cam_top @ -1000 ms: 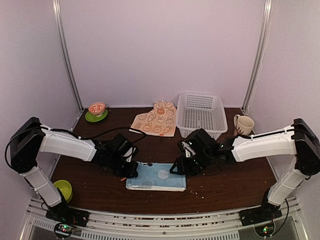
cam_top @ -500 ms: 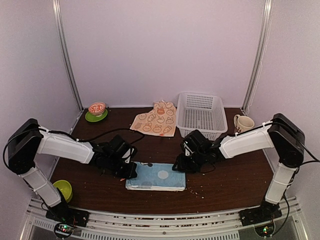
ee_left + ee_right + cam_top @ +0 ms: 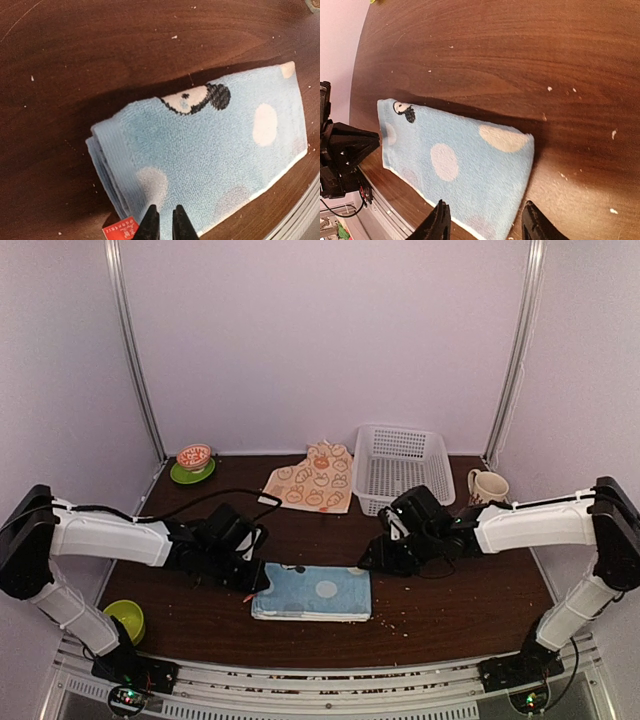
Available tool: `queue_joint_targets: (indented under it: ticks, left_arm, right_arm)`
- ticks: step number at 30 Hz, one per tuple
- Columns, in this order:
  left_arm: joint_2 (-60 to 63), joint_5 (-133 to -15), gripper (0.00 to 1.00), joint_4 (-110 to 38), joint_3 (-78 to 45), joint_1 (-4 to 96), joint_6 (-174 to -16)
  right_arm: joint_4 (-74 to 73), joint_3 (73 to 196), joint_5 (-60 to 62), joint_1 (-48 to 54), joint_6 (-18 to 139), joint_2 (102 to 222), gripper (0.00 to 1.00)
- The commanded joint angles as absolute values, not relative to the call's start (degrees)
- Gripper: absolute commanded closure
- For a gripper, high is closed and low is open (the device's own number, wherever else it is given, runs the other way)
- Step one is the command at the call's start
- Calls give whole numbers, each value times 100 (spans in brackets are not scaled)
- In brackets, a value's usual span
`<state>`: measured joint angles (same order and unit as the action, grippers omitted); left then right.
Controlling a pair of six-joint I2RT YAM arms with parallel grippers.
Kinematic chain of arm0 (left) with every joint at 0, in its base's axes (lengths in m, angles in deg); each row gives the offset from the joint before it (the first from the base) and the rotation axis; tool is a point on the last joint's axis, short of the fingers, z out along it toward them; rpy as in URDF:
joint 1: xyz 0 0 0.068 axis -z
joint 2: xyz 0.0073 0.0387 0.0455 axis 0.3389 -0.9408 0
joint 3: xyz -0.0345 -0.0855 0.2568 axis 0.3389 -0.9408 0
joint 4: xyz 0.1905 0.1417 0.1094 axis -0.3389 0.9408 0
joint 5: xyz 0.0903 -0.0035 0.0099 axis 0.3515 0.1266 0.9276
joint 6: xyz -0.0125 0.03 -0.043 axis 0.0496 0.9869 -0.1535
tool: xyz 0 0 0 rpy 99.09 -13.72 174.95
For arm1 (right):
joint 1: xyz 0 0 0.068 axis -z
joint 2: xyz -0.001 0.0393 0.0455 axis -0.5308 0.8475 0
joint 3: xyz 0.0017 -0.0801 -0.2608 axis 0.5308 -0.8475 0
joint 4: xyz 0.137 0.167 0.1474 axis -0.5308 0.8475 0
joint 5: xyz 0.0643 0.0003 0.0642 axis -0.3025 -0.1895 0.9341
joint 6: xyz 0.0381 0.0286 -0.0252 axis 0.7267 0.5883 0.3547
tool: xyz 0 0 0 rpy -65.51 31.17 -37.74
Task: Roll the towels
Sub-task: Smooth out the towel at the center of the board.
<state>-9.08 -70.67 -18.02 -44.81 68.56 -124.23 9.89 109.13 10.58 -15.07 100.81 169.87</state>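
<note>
The blue towel (image 3: pixel 312 592) lies folded flat in a rectangle on the brown surface (image 3: pixel 470 600), at the lower centre of the top view, with its long side parallel to the near edge. Its upper face shows pale peach circles and a small black-and-white figure near one corner. In the left wrist view the stacked fold layers show at the left end of the towel, and a red label (image 3: pixel 120 231) sticks out beside the lower edge. The left gripper (image 3: pixel 164 214) sits over that lower edge. Its jaws are nearly together with only a thin slit between them, and it cannot be told whether cloth is pinched there. The right gripper (image 3: pixel 485 212) is positioned at the upper right corner of the blue towel in the top view. Its jaws stand well apart and grip nothing. The cream towel (image 3: pixel 312 480), printed with orange rabbits, lies spread at the back of the surface, just left of a white basket (image 3: pixel 403 468). A mug (image 3: pixel 486 488) stands to the right of the basket. Pale crumbs are scattered over the surface.
</note>
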Motion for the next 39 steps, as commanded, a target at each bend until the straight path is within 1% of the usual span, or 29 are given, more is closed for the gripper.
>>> queue_joint_targets:
  ticks: [1,6,12,16,20,23,27,32,35,36,37,38,39]
  left_arm:
    - [-661,-6940,89,-1615,-4259,6876,-12356]
    - [-525,-6862,89,-1567,-4156,6878,-12284]
    - [-398,-6835,89,-1534,-4174,6884,-12352]
    - [-285,-6766,89,-1534,-4251,6885,-12391]
    - [-281,-6780,89,-1542,-4245,6887,-12390]
    - [-299,-6807,89,-1538,-4226,6885,-12346]
    - [-303,-6861,88,-1635,-4250,6885,-12285]
    - [-475,-7139,89,-1949,-4122,6915,-12122]
    - [-714,-7255,89,-2100,-3891,6991,-12045]
    - [-822,-7301,89,-2145,-3813,7010,-12029]
    - [-911,-7350,89,-2182,-3712,7029,-12016]
    - [-1011,-7390,89,-2195,-3610,7052,-11982]
    - [-1112,-7431,89,-2193,-3477,7078,-11953]
  right_arm:
    - [920,10238,867,-1694,10597,16651,50]
    - [176,9819,985,-1863,11176,16805,51]
    - [-300,9885,1001,-1887,11502,17236,56]
    - [-201,10022,997,-1892,11440,17564,66]
    - [253,10180,870,-1853,11148,17711,82]
    - [798,10149,622,-1714,10824,17517,91]
    - [1671,10083,297,-1421,10290,16999,96]
    - [3105,10421,-174,-1063,9494,16592,96]
    - [3680,10778,-499,-833,9059,16600,93]
    - [3784,10866,-517,-776,8987,16635,89]
    - [3842,10946,-497,-740,8945,16628,81]
    - [3862,10991,-487,-739,8953,16574,70]
    - [3853,11010,-488,-736,9007,16472,63]
